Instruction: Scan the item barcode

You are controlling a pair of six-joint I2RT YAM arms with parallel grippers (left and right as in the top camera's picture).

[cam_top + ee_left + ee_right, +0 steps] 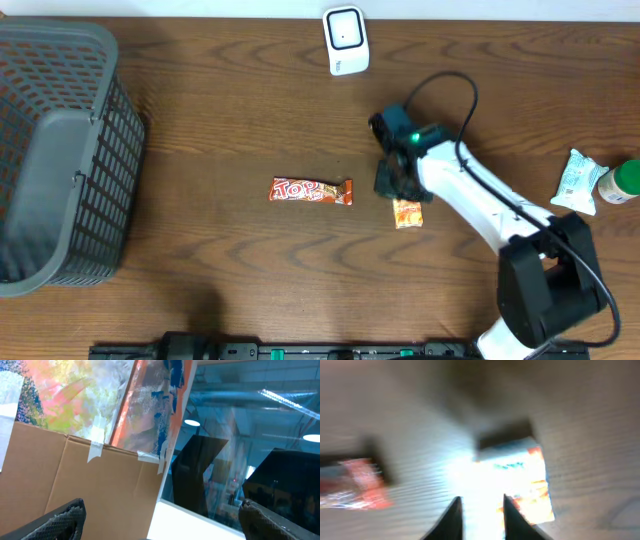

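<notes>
1. Right gripper (398,180) sits right of centre in the overhead, tipped down at the table (200,100). The wrist view is blurred, but its fingers (454,515) stand a narrow gap apart with nothing clamped between them.
2. Small orange packet (407,213) lies flat on the table, just below the right gripper in the overhead. In the wrist view it is just beyond the fingertips, toward the right of frame. Touching or not: cannot tell through the blur.
3. Left gripper (162,510) is spread wide and empty. Its camera faces out at cardboard (100,485) and the room, not at any item.
4. White scanner (345,40) is at top centre, well apart from the packet and the right gripper.
5. Other items:
   - Top candy bar (311,191) lies at centre.
   - White pack (577,183) and green-capped bottle (622,183) sit at the right edge.
   - Grey basket (60,150) is at the left edge.
6. Progress, judged: no item is lifted or in front of the scanner, so the scan looks still to do. What is left:
   - close on the orange packet
   - lift it
   - carry it up-frame to the scanner
   - show the barcode side
</notes>
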